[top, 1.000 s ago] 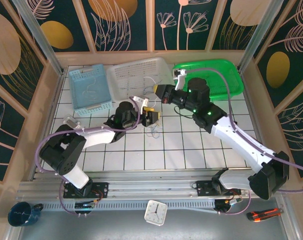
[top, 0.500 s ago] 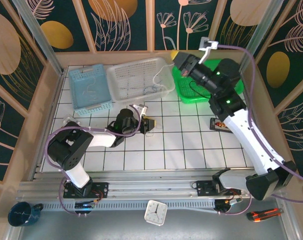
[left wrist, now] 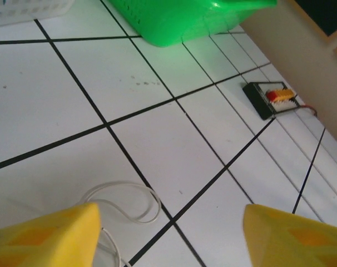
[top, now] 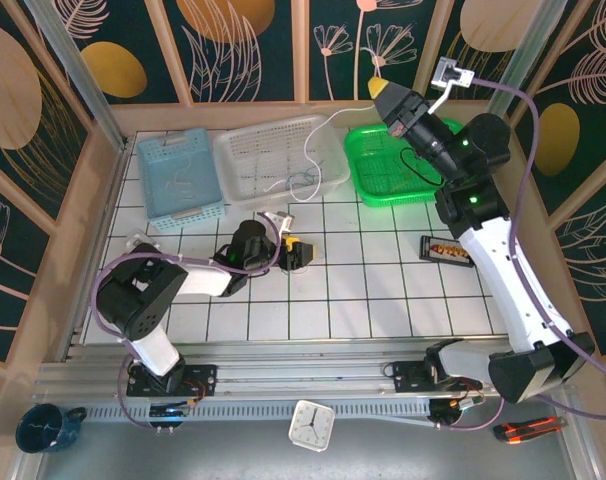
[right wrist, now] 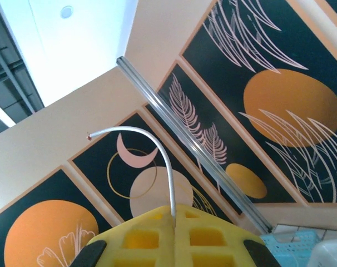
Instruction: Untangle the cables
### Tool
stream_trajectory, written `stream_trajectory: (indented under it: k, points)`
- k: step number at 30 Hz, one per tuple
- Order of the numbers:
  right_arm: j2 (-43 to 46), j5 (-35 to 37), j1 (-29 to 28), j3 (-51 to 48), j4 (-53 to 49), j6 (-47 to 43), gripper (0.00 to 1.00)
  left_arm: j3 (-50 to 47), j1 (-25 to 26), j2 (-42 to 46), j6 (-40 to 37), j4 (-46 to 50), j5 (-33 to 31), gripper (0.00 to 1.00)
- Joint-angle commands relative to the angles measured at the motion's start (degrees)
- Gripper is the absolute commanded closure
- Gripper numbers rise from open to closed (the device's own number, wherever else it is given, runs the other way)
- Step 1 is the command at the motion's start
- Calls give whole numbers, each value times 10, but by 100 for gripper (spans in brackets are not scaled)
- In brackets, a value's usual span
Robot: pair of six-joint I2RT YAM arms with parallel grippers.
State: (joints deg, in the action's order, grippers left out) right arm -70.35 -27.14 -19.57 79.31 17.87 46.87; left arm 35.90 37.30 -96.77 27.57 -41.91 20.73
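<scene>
White tiled surface [top: 383, 290]; right jaws, high over the green tray [top: 368, 180], clamp a white cable [top: 307, 148] running down-left into the white basket [top: 253, 150]; left jaws gape low, a cable loop [left wrist: 127, 200] just ahead between them.

White black-gridded tabletop [top: 373, 300]; dark wall panels [top: 133, 40], orange leaf motifs; beige frame [top: 301, 45].
</scene>
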Motion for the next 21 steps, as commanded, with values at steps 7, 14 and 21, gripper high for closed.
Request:
stream_trajectory:
  k: [7,14,21]
  points:
    - [33,6,12,-89,-3,-46,100,30,2,97,-19,85,21,9]
    - [30,-12,13,-113,-34,-96,100,24,2,162,-26,119,11,1]
    - [40,-11,14,-156,-54,-123,100,73,1,218,23,129,-3,1]
